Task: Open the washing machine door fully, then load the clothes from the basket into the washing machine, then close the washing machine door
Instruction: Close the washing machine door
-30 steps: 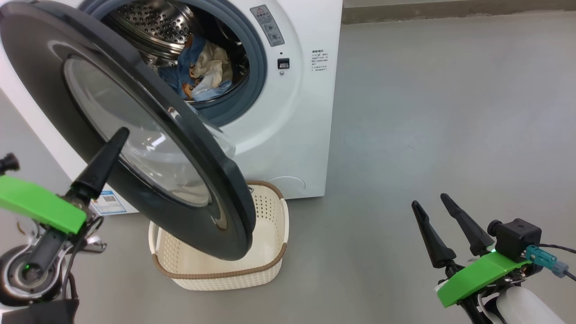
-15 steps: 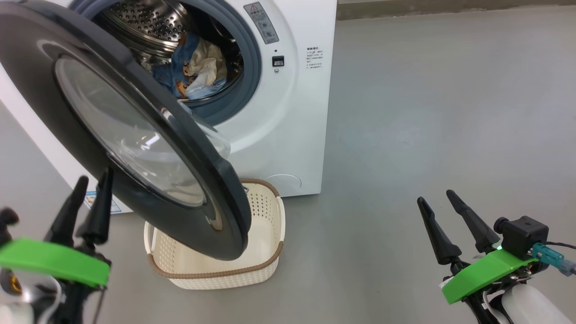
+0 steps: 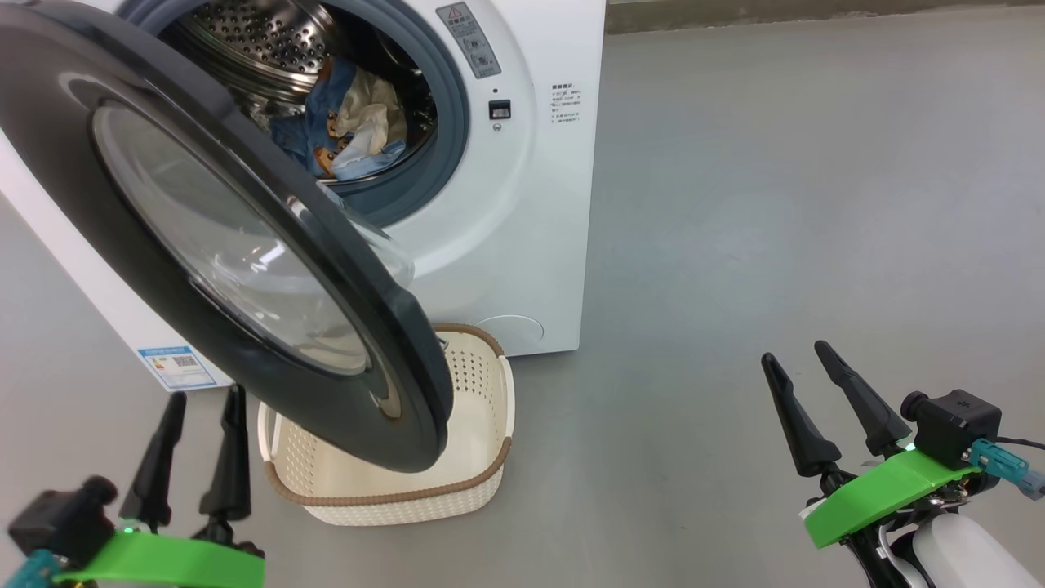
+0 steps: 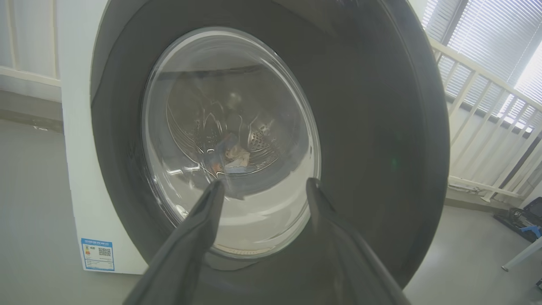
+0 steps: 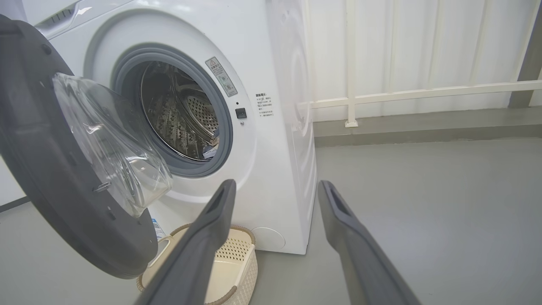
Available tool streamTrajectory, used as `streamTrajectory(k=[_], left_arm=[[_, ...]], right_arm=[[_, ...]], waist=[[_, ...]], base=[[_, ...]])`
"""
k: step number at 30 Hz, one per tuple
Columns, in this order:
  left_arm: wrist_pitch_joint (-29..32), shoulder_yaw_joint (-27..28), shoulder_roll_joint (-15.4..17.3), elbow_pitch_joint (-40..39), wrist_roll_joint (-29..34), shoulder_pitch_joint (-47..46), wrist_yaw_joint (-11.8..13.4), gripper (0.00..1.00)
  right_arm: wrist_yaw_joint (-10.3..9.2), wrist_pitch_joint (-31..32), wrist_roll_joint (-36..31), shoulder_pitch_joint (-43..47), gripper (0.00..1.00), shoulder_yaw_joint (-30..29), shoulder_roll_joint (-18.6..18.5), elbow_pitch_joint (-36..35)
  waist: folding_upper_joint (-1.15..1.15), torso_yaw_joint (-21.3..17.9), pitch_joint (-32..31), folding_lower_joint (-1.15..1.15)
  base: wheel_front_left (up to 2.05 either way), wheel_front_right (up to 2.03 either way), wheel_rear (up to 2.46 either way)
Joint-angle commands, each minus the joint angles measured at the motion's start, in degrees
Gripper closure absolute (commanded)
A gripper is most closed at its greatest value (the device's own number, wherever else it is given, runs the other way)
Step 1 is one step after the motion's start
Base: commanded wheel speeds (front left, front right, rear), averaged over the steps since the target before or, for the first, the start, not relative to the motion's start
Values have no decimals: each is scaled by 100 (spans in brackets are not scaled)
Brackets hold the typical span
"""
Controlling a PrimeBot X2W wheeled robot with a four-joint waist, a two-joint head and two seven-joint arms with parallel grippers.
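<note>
Black and glossy, the door [image 3: 220, 237] stands half swung out from the machine [image 3: 522, 204], overhanging the basket [image 3: 392, 496] on the floor [image 3: 775, 204]. Blue and cream clothes [image 3: 351, 122] lie in the drum [image 3: 261, 41]. The left gripper [image 3: 206, 394], just beside the basket below the door, is spread and grasps nothing. The right gripper [image 3: 793, 351], well apart over bare floor, is likewise released.

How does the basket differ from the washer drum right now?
The basket is cream plastic, its visible inside empty; the drum is steel and holds the clothes. The basket stands on the floor partly under the open door; the drum sits inside the washing machine. Both are perforated.
</note>
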Motion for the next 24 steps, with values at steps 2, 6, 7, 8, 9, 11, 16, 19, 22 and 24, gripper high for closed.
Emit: streamTrajectory(k=[2,6,7,8,9,11,16,19,22,24], left_arm=[[-160,183,75,50,324,-43,-23,0],[-202,358,-109,97,731,11,-23,0],[-203,440,-174,68,818,36,-24,0],[-204,522,-240,36,891,59,-24,0],[-205,610,-309,3,950,79,-24,0],[-205,715,-415,-49,1042,112,-25,0],[-206,821,-582,-156,1176,174,-26,0],[-206,844,-644,-196,1250,209,-26,0],[-206,856,-673,-216,1281,229,-27,0],[-207,867,-679,-224,1300,245,-27,0]], right_arm=[[26,-47,6,-105,0,66,-68,-148],[26,-47,-4,-106,0,84,-86,-167],[26,-47,-13,-110,0,77,-86,-176],[26,-47,-20,-112,0,68,-87,-184],[26,-47,-24,-113,0,57,-92,-192],[26,-47,-25,-118,0,38,-110,-197],[26,-47,-37,-142,0,4,-125,-199],[26,-47,-63,-143,0,-17,-117,-201],[26,-47,-85,-136,0,-39,-111,-203],[26,-47,-97,-133,0,-61,-114,-199]], waist=[[0,-1,0,0],[0,-27,19,0],[0,-33,31,0],[0,-39,44,0],[0,-43,59,0],[0,-46,89,0],[0,-45,128,0],[0,-36,123,0],[0,-25,121,0],[0,-13,118,0]], base=[[0,0,0],[0,0,0],[0,0,0],[0,0,0],[0,0,0],[0,0,0],[0,0,0],[0,0,0],[0,0,0],[0,0,0]])
